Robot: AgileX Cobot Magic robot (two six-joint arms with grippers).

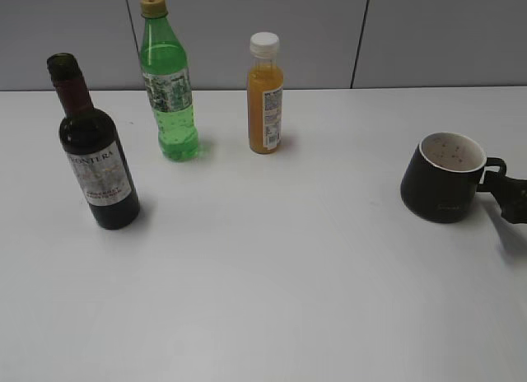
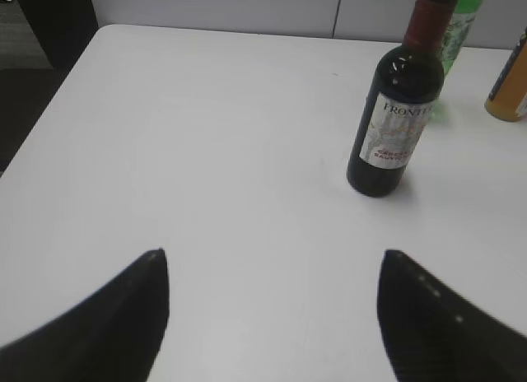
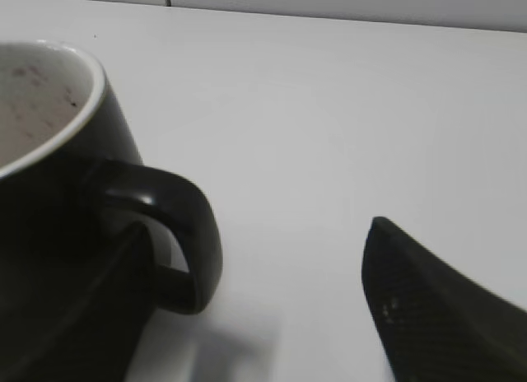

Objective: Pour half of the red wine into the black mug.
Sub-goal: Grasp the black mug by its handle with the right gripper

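Observation:
The red wine [image 1: 96,156] stands upright at the left of the table, a dark green bottle with a maroon neck and an uncapped mouth. It shows again in the left wrist view as the red wine [image 2: 396,123], ahead and to the right of my open left gripper [image 2: 272,254], well apart from it. The black mug [image 1: 443,180] sits at the right, white inside with dark specks. My right gripper [image 1: 499,188] is at its handle [image 3: 191,234]. The right gripper [image 3: 257,227] is open, the handle between its fingers, with one finger [image 3: 428,308] well clear of it.
A bright green soda bottle [image 1: 170,90] and a small orange juice bottle [image 1: 265,98] stand at the back of the white table [image 1: 280,267]. A grey wall panel runs behind them. The table's left edge [image 2: 49,94] shows in the left wrist view.

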